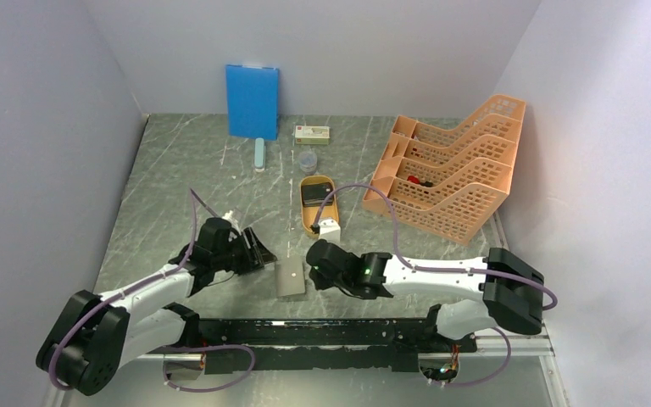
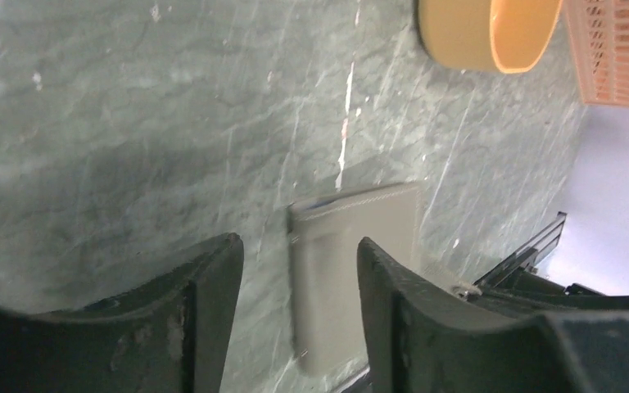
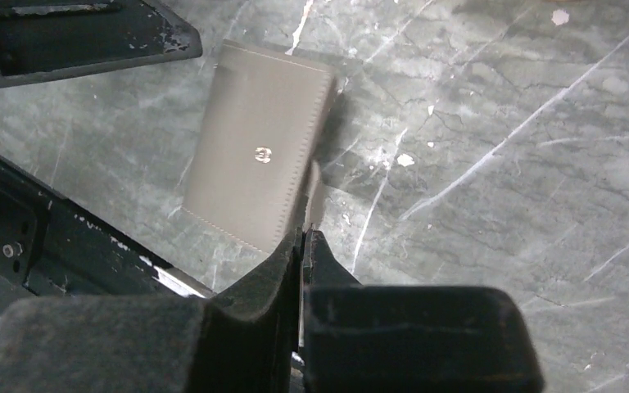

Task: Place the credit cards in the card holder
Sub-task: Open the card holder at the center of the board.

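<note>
The card holder (image 1: 290, 278) lies flat and closed on the grey marbled table (image 1: 178, 170), near its front edge and between the two claws. We see the left arm (image 1: 136, 309) stretched low from its base toward the right, with the left gripper (image 1: 262, 253) just beside the holder's left side. In its wrist view the two fingers (image 2: 205, 303) stand apart with nothing held between them. The holder rests on the table beyond the gap, and one finger covers its lower right part. The right arm (image 1: 441, 280) reaches leftward, low over the table. The right gripper (image 3: 305, 236) is pressed shut, its tips down at the holder's right edge. A pale sliver rises just above those tips; we cannot tell what it is, or whether the closed jaws pinch anything. The credit cards (image 1: 314, 195) show only as a dark patch inside the orange oval tray (image 1: 303, 214), well behind the holder, and we cannot make out how many there are. The small white block (image 1: 329, 227) at the tray's near end is part of the right arm. In the left wrist view the tray is cut off by the top of the frame, and the orange file rack (image 1: 449, 170) by the corner. The holder's inner faces are hidden from us.
</note>
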Robot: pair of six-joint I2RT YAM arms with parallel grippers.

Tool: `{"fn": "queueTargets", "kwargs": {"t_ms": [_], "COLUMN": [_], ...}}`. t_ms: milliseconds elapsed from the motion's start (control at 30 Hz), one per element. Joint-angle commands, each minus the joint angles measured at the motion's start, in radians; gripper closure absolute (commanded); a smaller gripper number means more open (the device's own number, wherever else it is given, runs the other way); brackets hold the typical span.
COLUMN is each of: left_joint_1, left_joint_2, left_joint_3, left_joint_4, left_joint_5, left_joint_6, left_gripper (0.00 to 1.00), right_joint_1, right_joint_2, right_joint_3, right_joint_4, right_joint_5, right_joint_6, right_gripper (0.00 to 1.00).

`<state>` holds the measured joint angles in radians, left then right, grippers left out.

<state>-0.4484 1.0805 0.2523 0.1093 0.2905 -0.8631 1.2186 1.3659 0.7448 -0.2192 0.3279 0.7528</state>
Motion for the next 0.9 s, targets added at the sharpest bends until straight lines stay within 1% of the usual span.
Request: {"fn": "queueTargets", "kwargs": {"t_ms": [0, 33, 67, 133, 200, 300, 400, 567, 700, 867], "left_joint_1": [-0.005, -0.008, -0.012, -0.027, -0.056, -0.122, -0.161, -0.189, -0.21, -0.221], "left_joint_2": [-0.044, -0.058, -0.069, -0.091, -0.114, -0.135, -0.116, -0.059, -0.029, 0.013], "left_joint_3": [0.02, 0.025, 0.03, 0.038, 0.055, 0.09, 0.113, 0.125, 0.148, 0.176], "left_joint_4": [-0.108, -0.12, -0.133, -0.138, -0.148, -0.166, -0.16, -0.118, -0.117, -0.122], "left_joint_5": [0.01, 0.019, 0.026, 0.039, 0.035, -0.008, -0.032, -0.028, -0.04, -0.055], "left_joint_6": [0.05, 0.056, 0.058, 0.062, 0.06, 0.054, 0.046, 0.027, 0.028, 0.04], "left_gripper": [0.37, 0.32, 0.22, 0.11, 0.04, 0.03, 0.03, 0.04, 0.05, 0.11], "right_joint_1": [0.001, 0.001, 0.0, 0.0, 0.001, 0.002, 0.002, 0.001, 0.002, 0.002], "right_joint_2": [-0.044, -0.05, -0.054, -0.066, -0.077, -0.099, -0.125, -0.161, -0.174, -0.181], "right_joint_3": [-0.037, -0.042, -0.046, -0.055, -0.061, -0.074, -0.082, -0.085, -0.086, -0.093], "right_joint_4": [0.053, 0.064, 0.074, 0.095, 0.12, 0.163, 0.195, 0.215, 0.216, 0.215], "right_joint_5": [-0.018, -0.022, -0.027, -0.038, -0.048, -0.075, -0.091, -0.099, -0.101, -0.105], "right_joint_6": [0.022, 0.022, 0.023, 0.023, 0.023, 0.012, 0.003, -0.018, -0.025, -0.023], "right_gripper": [1.0, 1.0, 1.0, 1.0, 1.0, 1.0, 1.0, 1.0, 1.0, 1.0]}}
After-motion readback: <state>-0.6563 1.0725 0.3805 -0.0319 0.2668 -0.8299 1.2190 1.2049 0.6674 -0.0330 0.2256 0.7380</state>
